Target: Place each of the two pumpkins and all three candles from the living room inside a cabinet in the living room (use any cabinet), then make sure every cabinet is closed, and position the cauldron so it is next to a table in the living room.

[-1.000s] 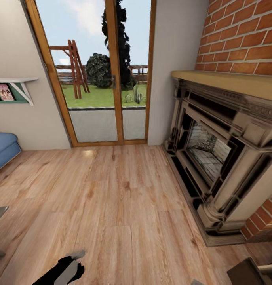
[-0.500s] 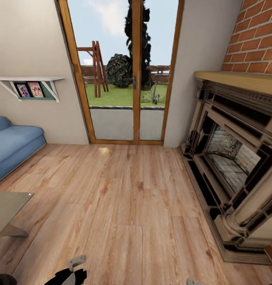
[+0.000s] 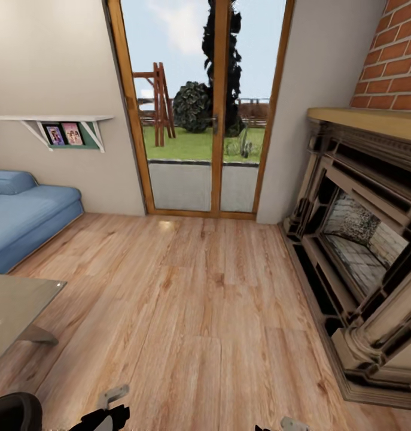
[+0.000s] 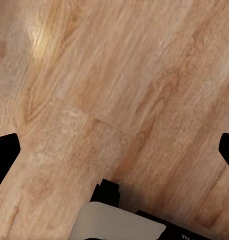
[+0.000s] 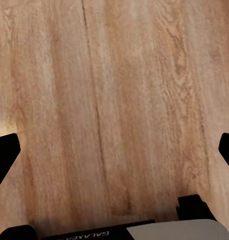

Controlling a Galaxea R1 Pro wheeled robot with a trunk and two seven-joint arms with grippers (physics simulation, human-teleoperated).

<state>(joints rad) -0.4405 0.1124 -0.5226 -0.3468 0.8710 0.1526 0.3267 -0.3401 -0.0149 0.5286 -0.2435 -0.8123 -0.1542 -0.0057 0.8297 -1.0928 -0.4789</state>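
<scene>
Wood-plank flooring filled the room up to a glazed patio door at 12 o'clock. An ornate fireplace under brick stood at 3 o'clock, a blue sofa and a wall shelf at 10 o'clock, and a glass table corner at 8 o'clock. The left gripper and right gripper hung over bare planks, fingers spread apart and empty. No pumpkin, candle or cabinet was visible.

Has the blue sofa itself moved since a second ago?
No. The blue sofa keeps its place under the wall shelf; both slid right together, so the camera turned left.
</scene>
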